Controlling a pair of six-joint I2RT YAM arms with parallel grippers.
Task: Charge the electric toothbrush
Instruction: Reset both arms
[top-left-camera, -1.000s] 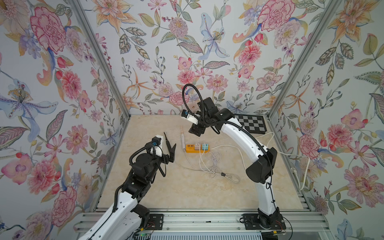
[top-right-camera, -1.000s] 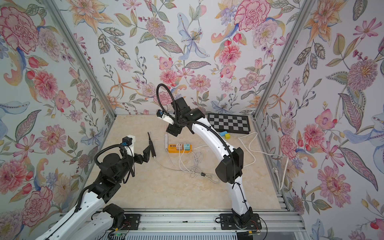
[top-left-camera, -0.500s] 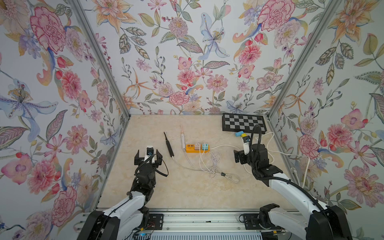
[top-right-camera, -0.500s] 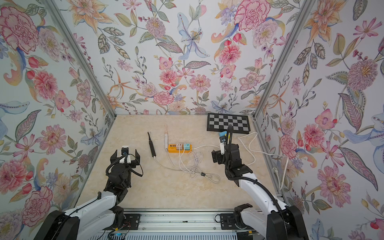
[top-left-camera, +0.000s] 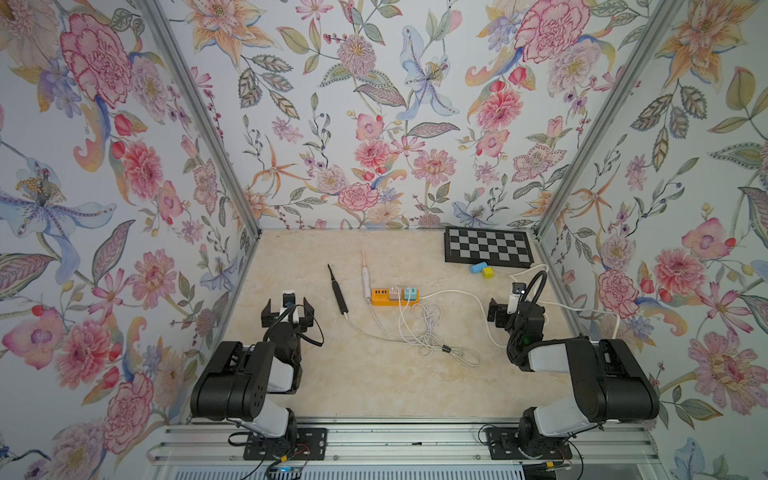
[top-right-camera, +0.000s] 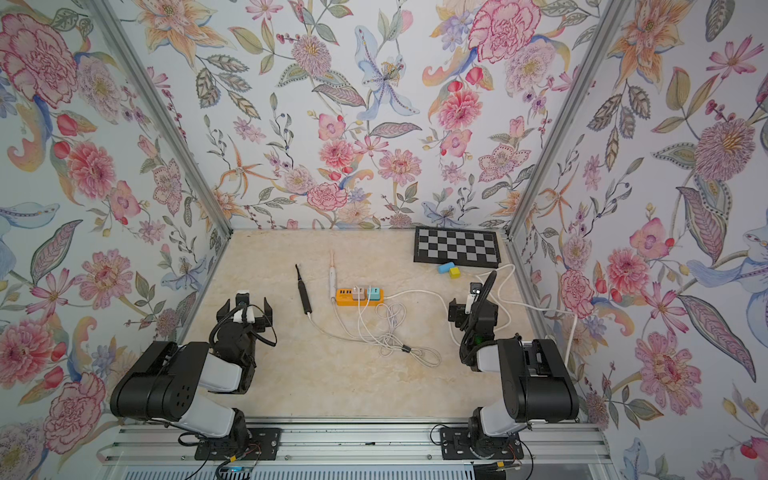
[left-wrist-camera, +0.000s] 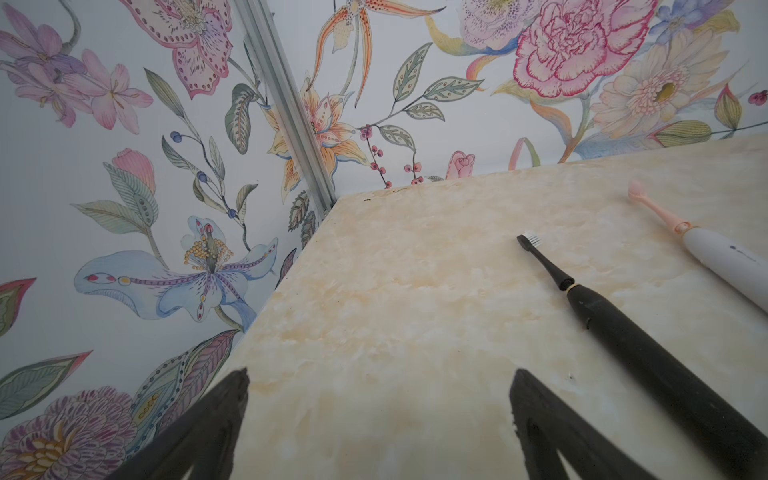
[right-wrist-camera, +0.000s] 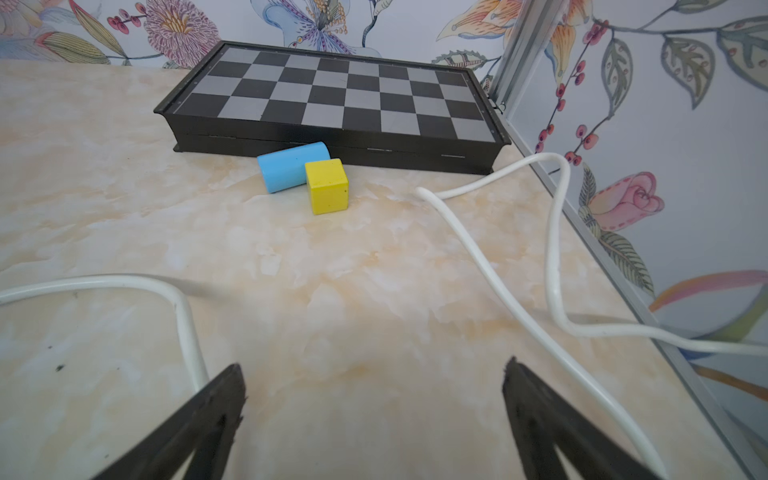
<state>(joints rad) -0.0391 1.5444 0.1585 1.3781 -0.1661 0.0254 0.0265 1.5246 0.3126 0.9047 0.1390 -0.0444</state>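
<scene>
Left tool (left-wrist-camera: 380, 376) spread empty, slim matte black toothbrush (left-wrist-camera: 644, 345), marbled tabletop (left-wrist-camera: 395, 291)

Left arm (top-left-camera: 232, 374), right arm (top-left-camera: 602, 374) folded back — away from power strip (top-left-camera: 395, 296).

Left claw (left-wrist-camera: 378, 374): bare cream marble tabletop (left-wrist-camera: 395, 291) ahead, free passage to wall corner. Slim black electric toothbrush (left-wrist-camera: 623, 328) lies just beside inner fingertip, white-and-pink electric toothbrush (left-wrist-camera: 723, 266) beyond it.
Right claw (right-wrist-camera: 372, 368): clear lane straight ahead. Loops of thick white cord (right-wrist-camera: 478, 245) flank both fingertips. Farther ahead, blue cylinder (right-wrist-camera: 291, 166), yellow cube (right-wrist-camera: 327, 185) and black chessboard box (right-wrist-camera: 332, 95) block the way.
</scene>
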